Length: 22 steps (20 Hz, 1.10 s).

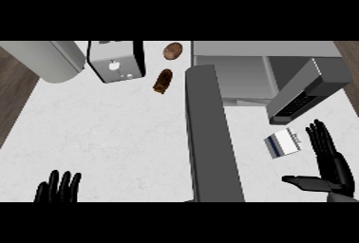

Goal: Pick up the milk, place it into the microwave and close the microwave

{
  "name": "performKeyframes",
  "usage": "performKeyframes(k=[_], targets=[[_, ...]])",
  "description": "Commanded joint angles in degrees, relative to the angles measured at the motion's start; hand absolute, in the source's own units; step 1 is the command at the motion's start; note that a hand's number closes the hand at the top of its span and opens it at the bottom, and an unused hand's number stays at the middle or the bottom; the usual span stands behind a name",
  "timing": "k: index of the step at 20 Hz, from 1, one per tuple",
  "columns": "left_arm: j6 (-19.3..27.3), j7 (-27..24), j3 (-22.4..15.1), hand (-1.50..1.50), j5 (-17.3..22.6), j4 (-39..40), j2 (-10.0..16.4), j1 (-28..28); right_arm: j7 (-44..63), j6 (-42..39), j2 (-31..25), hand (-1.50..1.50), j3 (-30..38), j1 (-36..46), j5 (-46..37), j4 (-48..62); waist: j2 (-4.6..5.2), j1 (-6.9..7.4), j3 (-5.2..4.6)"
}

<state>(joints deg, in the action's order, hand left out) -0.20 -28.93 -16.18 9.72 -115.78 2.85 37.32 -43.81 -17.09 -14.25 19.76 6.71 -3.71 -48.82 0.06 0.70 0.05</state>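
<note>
White veined counter (105, 137) fills the frame. Grey boxy microwave (231, 71) sits upper right, its flat door (210, 142) swung open down the centre. Right hand (328, 163), lower right, is spread flat with fingers straight and thumb out, holding nothing. Left hand (60, 187) rests lower left, fingers up. Milk (282, 144), a small white carton with a dark blue stripe, lies just left of the right hand's fingers.

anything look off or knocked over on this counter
Nothing looks spilled or broken. The one thing that stands out is the microwave door, which is swung wide open and juts across the counter. The milk sits outside it, beside the open right hand.
</note>
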Motion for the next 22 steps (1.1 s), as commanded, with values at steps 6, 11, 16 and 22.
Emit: performKeyframes(k=[6, 11, 16, 22], targets=[[-1.6, -3.7, 0.3, -1.5, 1.7, 0.5, 1.9, 3.5, -15.8, 1.6, -3.2, -1.5, 0.3, 6.0, -3.2, 20.2, 0.02, 0.11, 0.02], [-1.3, -1.8, 1.0, -1.5, 2.4, -1.6, 2.6, 2.3, -19.0, 3.0, -4.3, -1.5, 0.4, 11.1, -4.3, 29.1, 0.22, 0.58, 0.11], [-1.8, -5.3, -0.7, -1.5, 1.3, -0.9, 2.6, 5.9, -19.8, 2.0, -5.4, -1.5, 0.0, 11.1, -4.2, 29.0, 0.05, 0.36, 0.05], [-2.0, -2.6, -0.6, -1.5, 2.8, -2.3, 3.3, 5.2, -22.4, 4.4, -2.0, -1.5, -0.8, 14.2, -5.0, 31.0, 0.36, 1.13, 0.2]])
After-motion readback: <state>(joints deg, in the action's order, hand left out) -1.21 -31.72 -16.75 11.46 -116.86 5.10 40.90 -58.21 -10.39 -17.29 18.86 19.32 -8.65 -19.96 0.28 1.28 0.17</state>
